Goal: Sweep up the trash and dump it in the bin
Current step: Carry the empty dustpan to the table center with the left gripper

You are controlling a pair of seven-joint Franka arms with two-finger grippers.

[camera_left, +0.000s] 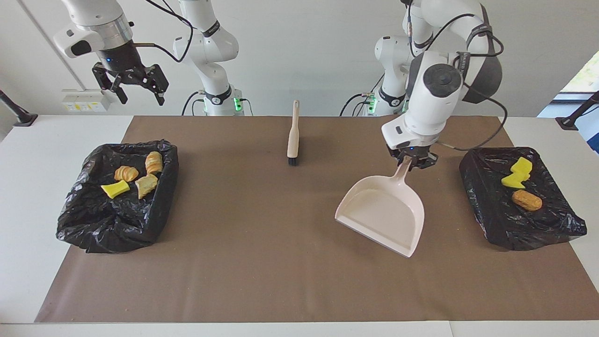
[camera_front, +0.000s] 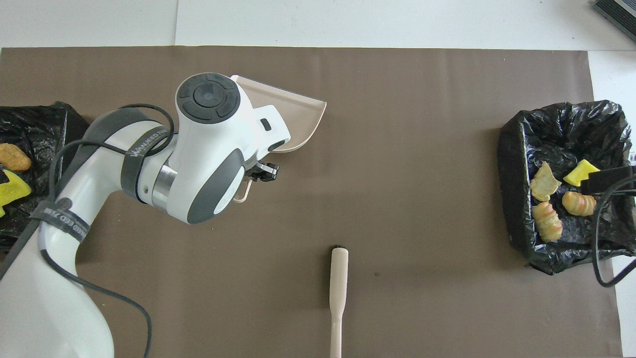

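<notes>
On the tabletop [camera_left: 28, 154] we see a mat [camera_left: 262, 262] with a bin [camera_left: 117, 220] at nine o'clock and another bin [camera_left: 482, 210] at three o'clock in the facing view. All the trash [camera_left: 135, 175] we can see lies in those bins. Our left gripper [camera_left: 412, 161] has its fingers clamped on the dustpan [camera_left: 383, 217] handle, the pan empty over the mat. Our right gripper [camera_left: 128, 84] waits over its bin, fingers wide. The brush [camera_left: 293, 135] lies at twelve o'clock. We judge that a tilted landing could scuff or drag the mat.

L arm [camera_front: 198, 149] over mat w/ pink dustpan [camera_front: 293, 117], brush [camera_front: 338, 293] near robots, trash [camera_front: 561, 199] in bin [camera_front: 512, 199]
</notes>
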